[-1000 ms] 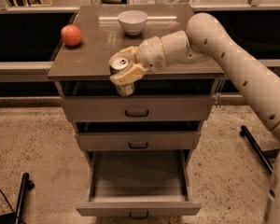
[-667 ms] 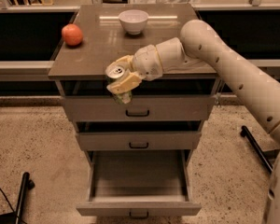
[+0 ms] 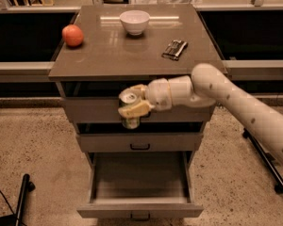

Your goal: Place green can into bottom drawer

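My gripper (image 3: 132, 103) is shut on the green can (image 3: 129, 109), its silver top facing up and to the left. It holds the can in the air in front of the top drawer's front (image 3: 94, 109), above the bottom drawer (image 3: 139, 182). The bottom drawer is pulled out and its inside is bare. The white arm (image 3: 226, 98) reaches in from the right.
On the cabinet top (image 3: 113, 55) stand a white bowl (image 3: 134, 21), a red apple (image 3: 72, 35) at the left and a dark snack packet (image 3: 174, 49) at the right. The middle drawer (image 3: 139, 141) is closed. A black wheeled leg (image 3: 23, 194) stands at the lower left.
The arm has lowered and drawn forward with the can, from the cabinet top's front edge down to in front of the top drawer.
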You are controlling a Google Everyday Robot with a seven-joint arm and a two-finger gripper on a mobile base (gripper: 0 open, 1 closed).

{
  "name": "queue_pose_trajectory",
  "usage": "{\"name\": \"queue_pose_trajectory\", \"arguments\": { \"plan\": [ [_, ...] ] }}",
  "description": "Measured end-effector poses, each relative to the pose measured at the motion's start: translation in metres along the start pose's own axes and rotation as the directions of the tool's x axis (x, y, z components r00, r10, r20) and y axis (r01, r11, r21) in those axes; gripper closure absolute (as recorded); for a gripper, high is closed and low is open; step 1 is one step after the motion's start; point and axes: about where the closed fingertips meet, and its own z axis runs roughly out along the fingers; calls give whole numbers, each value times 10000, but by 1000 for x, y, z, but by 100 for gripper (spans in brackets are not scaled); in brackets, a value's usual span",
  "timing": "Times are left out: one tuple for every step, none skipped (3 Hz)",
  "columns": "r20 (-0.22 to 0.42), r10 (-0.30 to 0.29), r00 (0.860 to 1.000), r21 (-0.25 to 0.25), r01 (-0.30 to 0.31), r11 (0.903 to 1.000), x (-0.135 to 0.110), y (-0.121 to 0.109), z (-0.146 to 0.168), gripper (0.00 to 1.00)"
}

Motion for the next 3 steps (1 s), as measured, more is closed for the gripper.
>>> {"name": "queue_pose_trajectory", "arguments": {
  "plan": [
    [292,1140,9930,471,-1153,9922,91,47,-6,100],
    [301,1118,9933,480,-1131,9924,89,46,-6,100],
    [876,1383,9865,599,-1438,9878,124,45,16,100]
  ]
}}
